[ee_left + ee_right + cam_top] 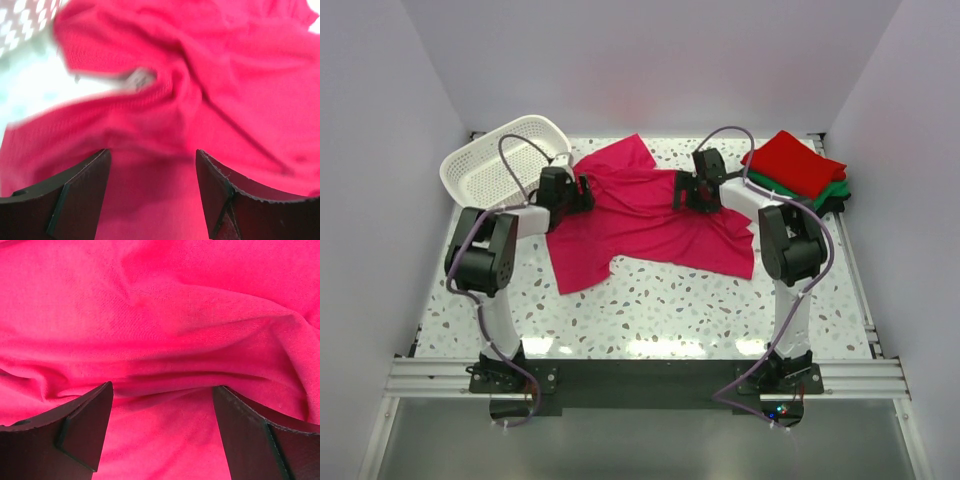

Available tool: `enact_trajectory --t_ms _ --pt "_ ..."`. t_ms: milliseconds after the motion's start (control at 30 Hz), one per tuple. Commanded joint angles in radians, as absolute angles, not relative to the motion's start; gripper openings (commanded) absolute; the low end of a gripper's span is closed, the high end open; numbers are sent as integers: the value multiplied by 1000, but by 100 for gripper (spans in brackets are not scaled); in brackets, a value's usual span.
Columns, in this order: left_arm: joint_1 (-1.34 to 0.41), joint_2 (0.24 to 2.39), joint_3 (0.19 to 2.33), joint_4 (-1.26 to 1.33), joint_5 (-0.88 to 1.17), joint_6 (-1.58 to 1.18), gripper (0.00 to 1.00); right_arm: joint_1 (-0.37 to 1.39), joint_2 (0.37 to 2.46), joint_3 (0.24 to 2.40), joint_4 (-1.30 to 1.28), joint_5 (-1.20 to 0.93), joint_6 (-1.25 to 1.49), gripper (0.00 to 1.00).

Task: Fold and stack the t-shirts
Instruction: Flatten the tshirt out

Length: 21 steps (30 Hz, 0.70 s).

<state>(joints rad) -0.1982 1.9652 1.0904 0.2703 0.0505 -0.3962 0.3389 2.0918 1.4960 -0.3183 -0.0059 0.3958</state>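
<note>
Left gripper [152,165], just right of the white basket [505,160], has its jaws spread wide over the rumpled pink t-shirt [650,235]. The shirt lies mid-table, not folded yet, and the right gripper [162,395] hangs just as wide over it. I'd drop both straight down and pinch one layer each, evenly, so it lifts flat. At far right a folded red t-shirt [795,162] tops the stack.
</note>
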Motion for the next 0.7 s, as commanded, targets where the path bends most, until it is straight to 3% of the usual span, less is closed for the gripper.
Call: enact_trajectory --t_ms 0,300,667 --pt "-232 1791 1002 270 -59 -353 73 334 2057 1505 -338 -44 367 84" --pt "-345 1353 646 53 -366 -474 70 330 1942 1399 -295 -95 341 84" --pt "-408 1040 417 -279 -413 -715 54 308 1899 1344 -253 -146 347 84"
